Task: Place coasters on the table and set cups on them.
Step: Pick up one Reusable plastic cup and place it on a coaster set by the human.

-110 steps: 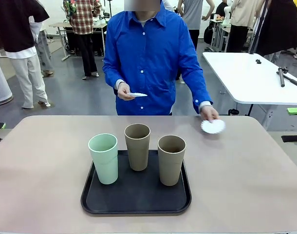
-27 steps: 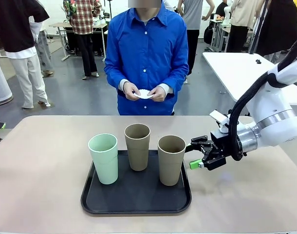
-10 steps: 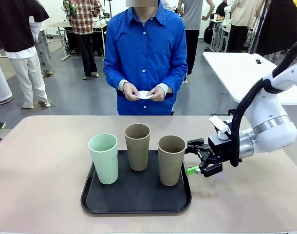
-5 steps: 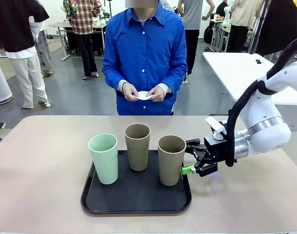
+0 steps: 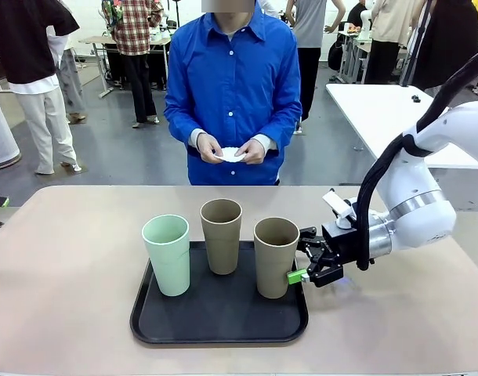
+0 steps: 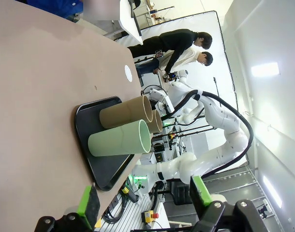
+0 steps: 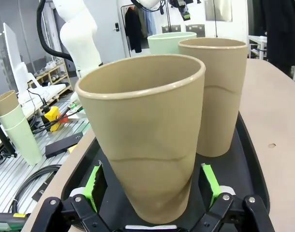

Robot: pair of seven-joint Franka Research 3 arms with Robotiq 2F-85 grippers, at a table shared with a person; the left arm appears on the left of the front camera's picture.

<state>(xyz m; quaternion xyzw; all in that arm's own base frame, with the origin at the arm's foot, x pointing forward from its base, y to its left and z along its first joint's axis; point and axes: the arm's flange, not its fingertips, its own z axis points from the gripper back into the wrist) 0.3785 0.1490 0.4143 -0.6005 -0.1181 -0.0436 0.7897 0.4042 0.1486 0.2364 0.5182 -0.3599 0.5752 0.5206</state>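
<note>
Three cups stand on a black tray (image 5: 223,325): a mint cup (image 5: 167,254), a tan cup (image 5: 222,235) behind it, and a tan cup (image 5: 276,257) on the right. My right gripper (image 5: 300,254) is open at that right cup's side. In the right wrist view the cup (image 7: 147,140) stands between the green pads (image 7: 95,181) with small gaps on both sides. The person holds a white coaster (image 5: 233,153) in both hands. Another coaster (image 6: 128,73) lies on the table (image 6: 41,96). My left gripper (image 6: 142,200) is open and holds nothing, off to the side of the cups (image 6: 121,137).
A white table (image 5: 396,125) stands behind on the right, and people stand in the background. My right arm (image 5: 415,204) reaches over the table's right part. Bare tabletop (image 5: 59,266) lies left of the tray and in front of it.
My right gripper has moved left, from beside the tray to the right tan cup, and its jaws now straddle the cup. The person's hands have come together, and the cups have stayed put.
</note>
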